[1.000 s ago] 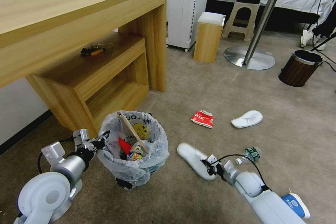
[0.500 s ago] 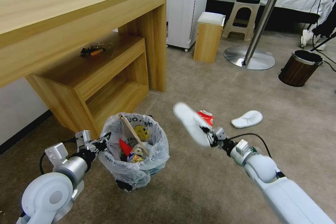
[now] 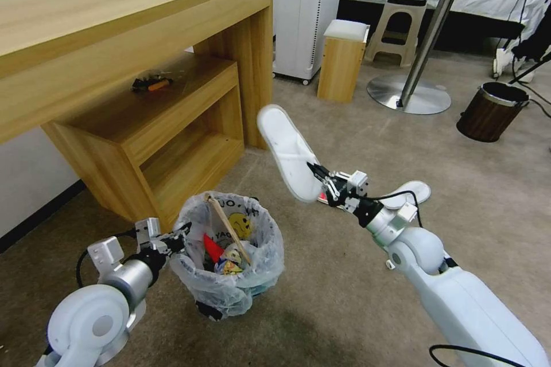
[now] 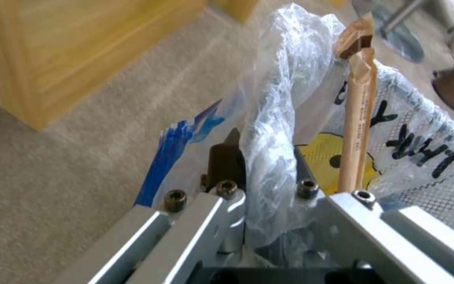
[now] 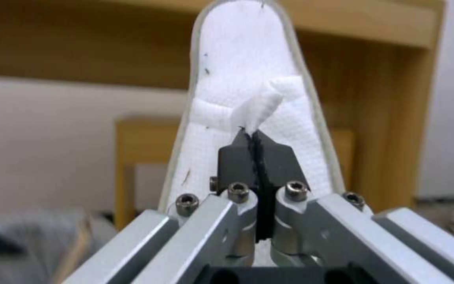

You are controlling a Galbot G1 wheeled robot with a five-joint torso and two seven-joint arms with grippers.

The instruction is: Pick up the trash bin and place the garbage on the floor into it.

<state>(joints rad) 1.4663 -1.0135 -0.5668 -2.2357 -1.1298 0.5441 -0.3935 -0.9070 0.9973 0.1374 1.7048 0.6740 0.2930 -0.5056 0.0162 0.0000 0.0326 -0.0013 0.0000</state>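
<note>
The trash bin (image 3: 229, 275), lined with a crinkly white bag (image 4: 274, 114) showing a yellow figure, sits low at my left front. My left gripper (image 3: 179, 237) (image 4: 261, 152) is shut on its rim. A wooden stick (image 3: 228, 228) (image 4: 357, 118), a red wrapper and other litter lie inside. My right gripper (image 3: 317, 174) (image 5: 252, 136) is shut on a white slipper (image 3: 287, 149) (image 5: 248, 67), holding it tilted in the air above and right of the bin. A second slipper (image 3: 418, 188) lies on the beige floor (image 3: 344, 281), partly behind my right arm.
A wooden desk (image 3: 132, 28) with a low shelf stands at the left, close behind the bin. A brown wood-grain bin (image 3: 492, 110), a round table's base (image 3: 410, 94), a small wooden box (image 3: 342, 60) and a stool (image 3: 397, 28) stand farther back.
My right gripper has lifted the slipper off the floor, up and leftward toward the bin. My left gripper and the bin have shifted slightly right and nearer.
</note>
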